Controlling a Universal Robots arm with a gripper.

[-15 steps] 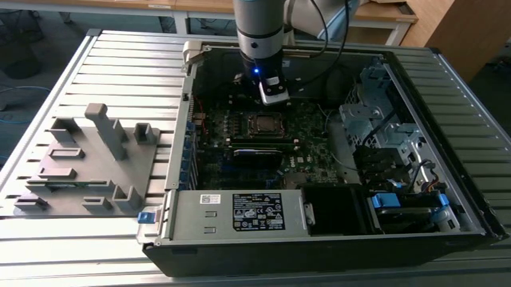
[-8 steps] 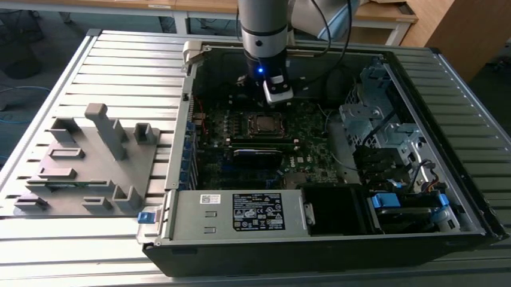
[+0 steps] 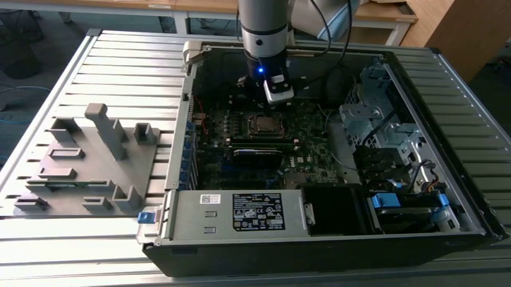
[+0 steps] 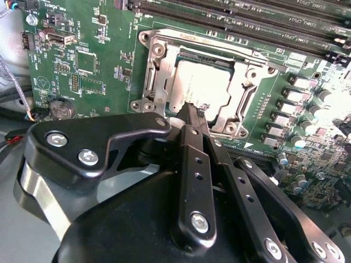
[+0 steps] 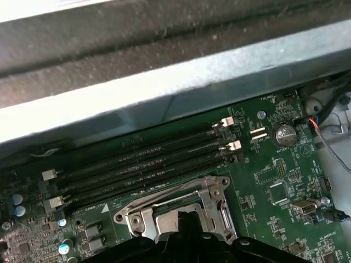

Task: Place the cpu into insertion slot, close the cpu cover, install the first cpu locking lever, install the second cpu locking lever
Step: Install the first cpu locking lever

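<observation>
At the socket edge: the gripper (image 4: 193, 112) has its fingers pressed together, holding nothing.
Chip: the cpu (image 4: 204, 82) lies flat in the insertion slot (image 4: 241, 90).
Lid: the cpu cover (image 4: 204, 46) looks down around it.
Do it well: I think, push slow and straight.
Writing: a white label (image 3: 258, 211), too small to read.

Open PC case (image 3: 471, 197) lies on slatted metal table (image 3: 119, 60); dark green motherboard (image 3: 319, 170) faces up inside; arm (image 3: 264, 27) comes down from above w/ blue light lit near wrist; gripper (image 3: 278, 95) hangs just above board, near cpu (image 3: 264, 124); cpu sits flat in insertion slot (image 3: 251, 131), silvery top showing; grey fixture tray (image 3: 80, 161) w/ upright posts rests on table at exterior view's left, beside case; power supply box (image 3: 239, 212) w/ label sits along case's near edge.
</observation>
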